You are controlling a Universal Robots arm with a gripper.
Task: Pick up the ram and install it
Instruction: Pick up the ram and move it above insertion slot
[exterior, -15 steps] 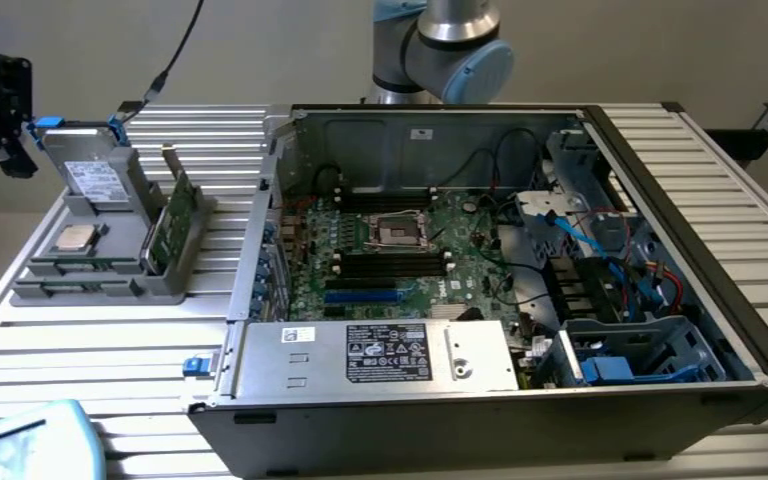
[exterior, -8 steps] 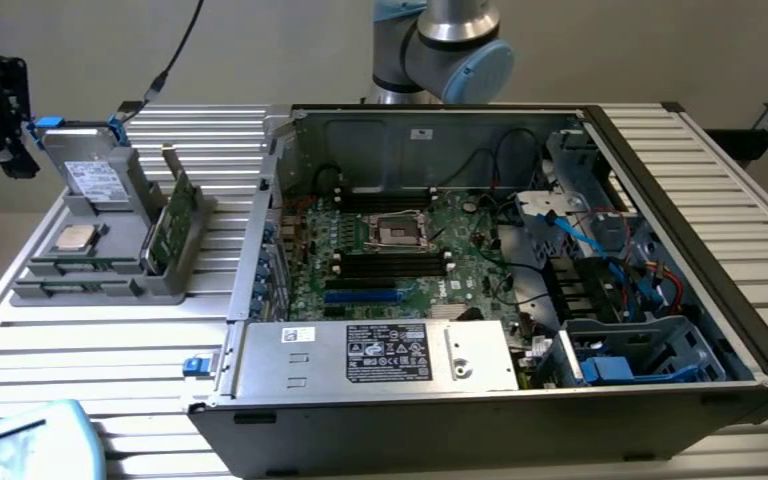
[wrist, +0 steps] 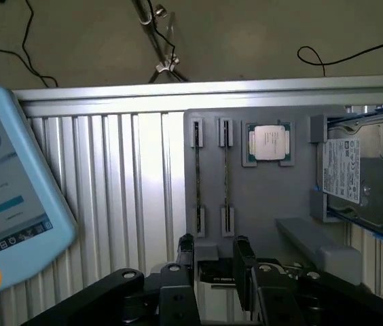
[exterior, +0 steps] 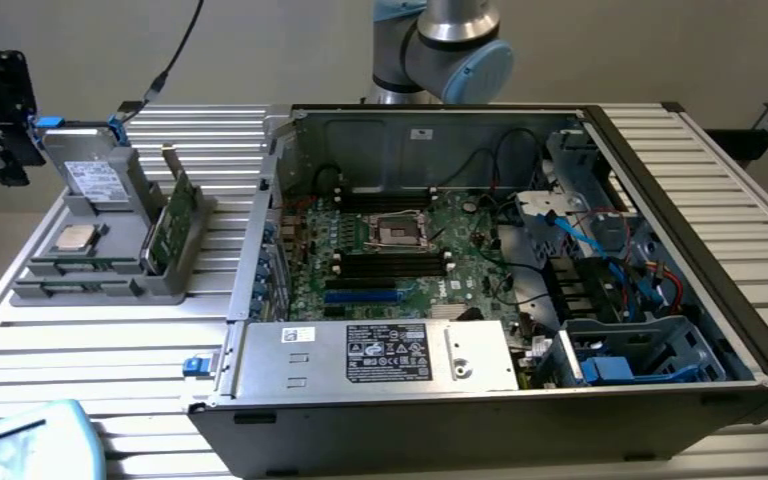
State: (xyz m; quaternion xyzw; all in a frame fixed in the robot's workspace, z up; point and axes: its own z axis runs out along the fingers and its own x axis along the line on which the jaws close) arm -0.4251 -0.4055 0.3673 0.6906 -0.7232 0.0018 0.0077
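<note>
On the slatted table (exterior: pixel 91 350), an open computer case (exterior: pixel 398 135) with motherboard (exterior: pixel 411 270) and silver power supply (exterior: pixel 377 355) exposed. Beside it, toward the exterior view's left, a gray holder (exterior: pixel 91 290) carrying a processor chip (exterior: pixel 77 237), hard drive (exterior: pixel 91 170) (propped up) and green circuit card (exterior: pixel 171 215). Pale blue teach pendant (wrist: pixel 8 197) on the table too.

**Bare metal, matt plastic, one paper label**

The table (exterior: pixel 104 345) is ribbed bare metal with a dull sheen. The parts holder (wrist: pixel 266 204) is matt grey plastic (smooth, no gloss). The processor (wrist: pixel 269 143) has a satin silver metal lid. The hard drive (wrist: pixel 375 170) shows shiny metal beside a white paper label. The gripper (wrist: pixel 213 255) looks matt black.
</note>
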